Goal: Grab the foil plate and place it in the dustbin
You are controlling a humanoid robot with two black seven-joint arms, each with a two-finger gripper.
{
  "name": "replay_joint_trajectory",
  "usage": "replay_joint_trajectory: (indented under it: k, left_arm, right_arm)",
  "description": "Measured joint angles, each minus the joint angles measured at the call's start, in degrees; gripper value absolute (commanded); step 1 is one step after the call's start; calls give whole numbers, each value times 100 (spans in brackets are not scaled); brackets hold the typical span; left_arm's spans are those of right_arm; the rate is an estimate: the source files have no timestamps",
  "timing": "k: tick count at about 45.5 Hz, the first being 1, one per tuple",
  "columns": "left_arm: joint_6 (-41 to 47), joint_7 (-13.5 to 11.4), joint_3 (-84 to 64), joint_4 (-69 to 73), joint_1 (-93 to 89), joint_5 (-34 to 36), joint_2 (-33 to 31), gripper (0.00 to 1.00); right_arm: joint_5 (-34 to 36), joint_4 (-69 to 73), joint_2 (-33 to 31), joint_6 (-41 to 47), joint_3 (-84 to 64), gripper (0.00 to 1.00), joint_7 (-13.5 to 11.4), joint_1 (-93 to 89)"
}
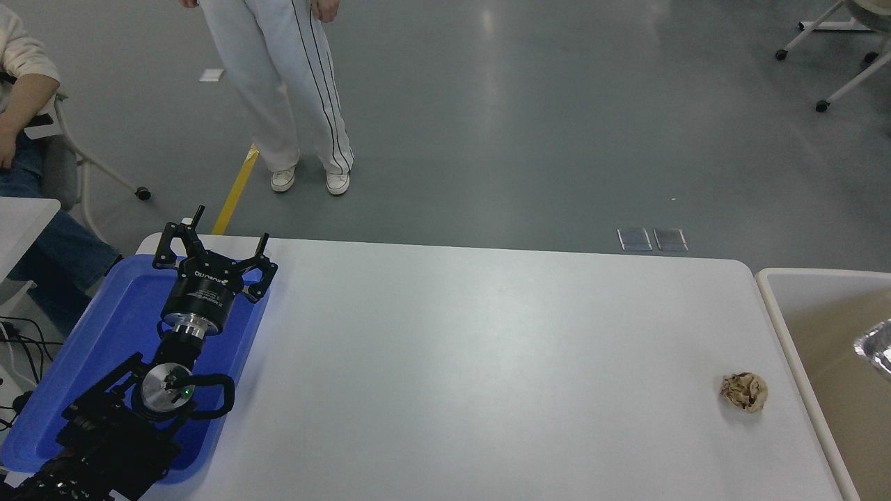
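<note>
The left gripper (pixel 221 245) has its black fingers (pixel 179 235) spread wide with nothing between them, poised over the far end of a blue tray (pixel 115 334). White lettering runs across the gripper's black round body, too small and turned away to read. Behind it the wrist shows a silver ring and a round metal cap with a small green light, and the black left arm (pixel 104 431) slopes back to the lower left corner, lying along the tray. The right arm and its gripper are out of sight.

The foil plate (pixel 877 346) shows only as a shiny crinkled sliver at the right edge of the picture, inside the outline of the dustbin (pixel 773 313), over its tan inside; whether it rests there or is held cannot be told. The dustbin's cream rim stands just beside the right end of the white tabletop (pixel 473 362). A crumpled brown paper ball (pixel 744 392) lies on the tabletop near that rim, well apart from the left gripper.

Beyond the far edge a person in white striped trousers (pixel 292 90) stands on the grey floor, and another sits at the upper left
</note>
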Motion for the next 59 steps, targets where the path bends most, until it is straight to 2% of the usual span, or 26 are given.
replay_joint_trajectory:
  k: [25, 43, 46, 47, 49, 55, 59]
  left_arm:
    - [0, 0, 0, 0, 0, 1, 0, 100]
    - [0, 0, 0, 0, 0, 1, 0, 100]
    - [0, 0, -1, 0, 0, 1, 0, 100]
    - [0, 0, -1, 0, 0, 1, 0, 100]
    - [0, 0, -1, 0, 0, 1, 0, 100]
    - [0, 0, -1, 0, 0, 1, 0, 100]
    - [0, 0, -1, 0, 0, 1, 0, 100]
  right_arm:
    - [76, -681, 923, -2245, 372, 0, 8, -1221]
    - [87, -723, 1195, -2718, 403, 0, 8, -1401]
    - [87, -724, 1213, -2756, 405, 24, 7, -1408]
    - [87, -727, 1221, -2798, 405, 43, 7, -1411]
    - [87, -731, 1226, -2843, 406, 60, 7, -1412]
    - [81, -732, 1284, -3290, 407, 87, 7, -1423]
    - [79, -732, 1361, -3604, 408, 97, 7, -1432]
